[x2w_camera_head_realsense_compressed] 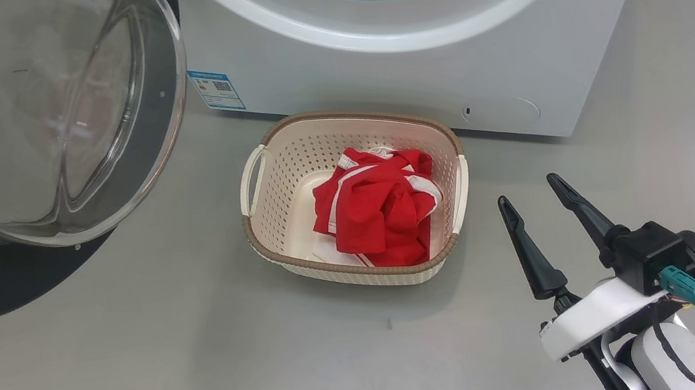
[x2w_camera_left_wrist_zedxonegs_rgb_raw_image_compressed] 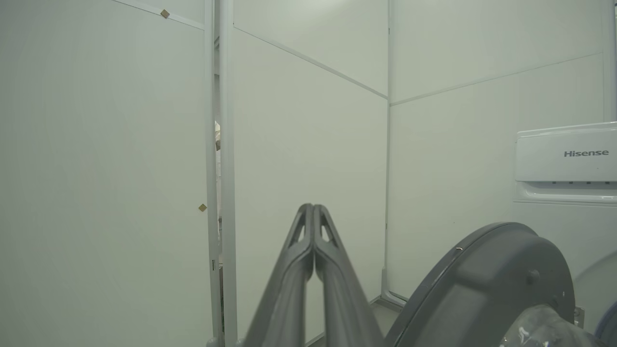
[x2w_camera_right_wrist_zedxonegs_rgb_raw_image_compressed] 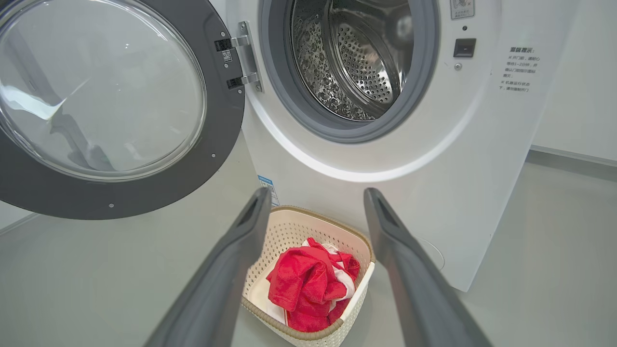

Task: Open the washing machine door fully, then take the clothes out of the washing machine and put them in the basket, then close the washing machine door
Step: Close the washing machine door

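Grey floor (x2w_camera_head_realsense_compressed: 139, 385), smooth and matte, carries everything; pale wall panels (x2w_camera_left_wrist_zedxonegs_rgb_raw_image_compressed: 308, 120) close off the room. At the top of the head view stands the washing machine (x2w_camera_head_realsense_compressed: 438, 60), white, front toward the robot, with its grey gasket (x2w_camera_right_wrist_zedxonegs_rgb_raw_image_compressed: 284, 96) and perforated steel drum (x2w_camera_right_wrist_zedxonegs_rgb_raw_image_compressed: 356, 62) exposed. To the robot's left the washing machine door (x2w_camera_head_realsense_compressed: 25, 122) is swung wide open on its hinge (x2w_camera_right_wrist_zedxonegs_rgb_raw_image_compressed: 246, 55), its glass bowl bulging toward the head camera inside a dark rim. On the floor just in front of the washer's lower panel sits the basket (x2w_camera_head_realsense_compressed: 284, 156), below and to the right of a small blue label (x2w_camera_head_realsense_compressed: 217, 90). Inside it the clothes (x2w_camera_head_realsense_compressed: 379, 214) lie bunched, red with white trim, toward the right half (some bare cream bottom shows at the left). Beside the basket on its right, apart from it, hovers the right pincer (x2w_camera_head_realsense_compressed: 528, 189), fingers spread wide with nothing between them; its wrist view looks between them at basket and drum. Elsewhere the left pincer (x2w_camera_left_wrist_zedxonegs_rgb_raw_image_compressed: 313, 208) has its fingers pressed together, tips touching, gripping nothing, and points at the wall panels, with the door's grey edge at the lower right of its view.
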